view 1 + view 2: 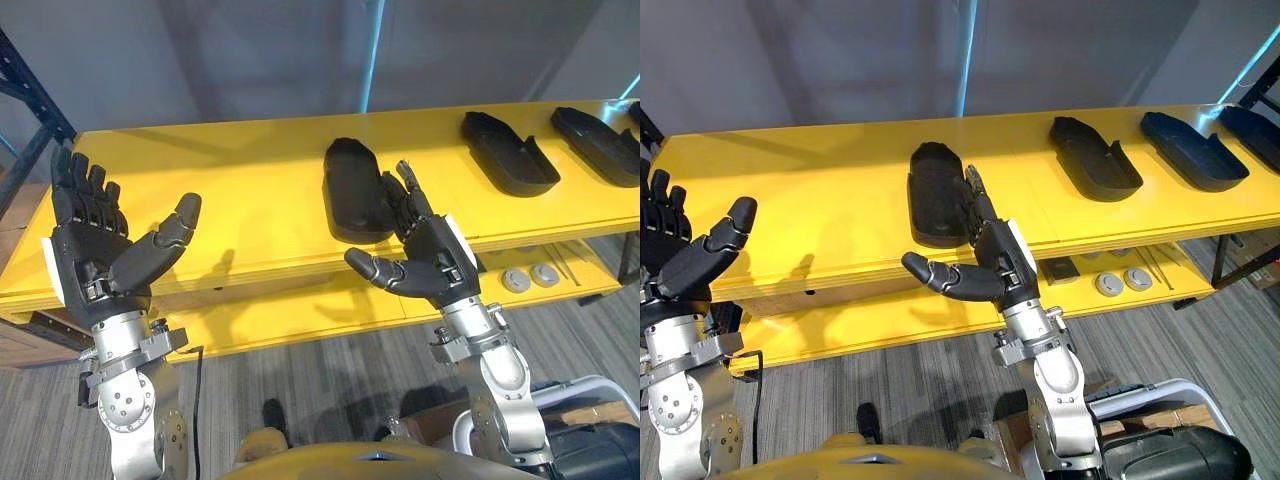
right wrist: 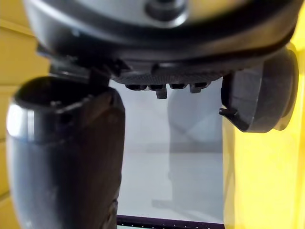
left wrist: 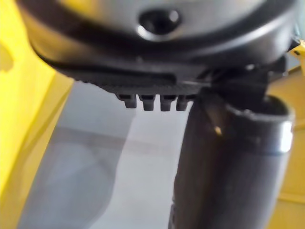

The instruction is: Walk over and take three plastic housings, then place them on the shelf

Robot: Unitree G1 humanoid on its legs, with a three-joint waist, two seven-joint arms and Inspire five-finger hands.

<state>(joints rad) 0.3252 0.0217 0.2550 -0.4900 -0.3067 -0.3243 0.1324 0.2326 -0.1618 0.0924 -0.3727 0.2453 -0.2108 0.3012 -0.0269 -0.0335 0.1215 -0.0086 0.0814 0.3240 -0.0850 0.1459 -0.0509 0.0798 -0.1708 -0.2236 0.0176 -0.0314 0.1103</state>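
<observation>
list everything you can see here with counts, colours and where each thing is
plastic housings: four, dark, in a row on the shelf's top level, the rightmost at the view's edge
shelf: one, yellow, two levels, in front of the robot
round discs: two, grey, lower level, to the right
floor: grey carpet, under the shelf
left hand: dark, open, raised at the left, holding nothing
right hand: dark, open, by the nearest housing

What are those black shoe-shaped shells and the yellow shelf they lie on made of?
The black shells look like moulded plastic, matte with a faint sheen: thin walls, hollow insides and rounded edges point that way. The yellow shelf seems to be painted sheet metal or coated board. Its smooth, even, slightly glossy surface leaves that open.
</observation>
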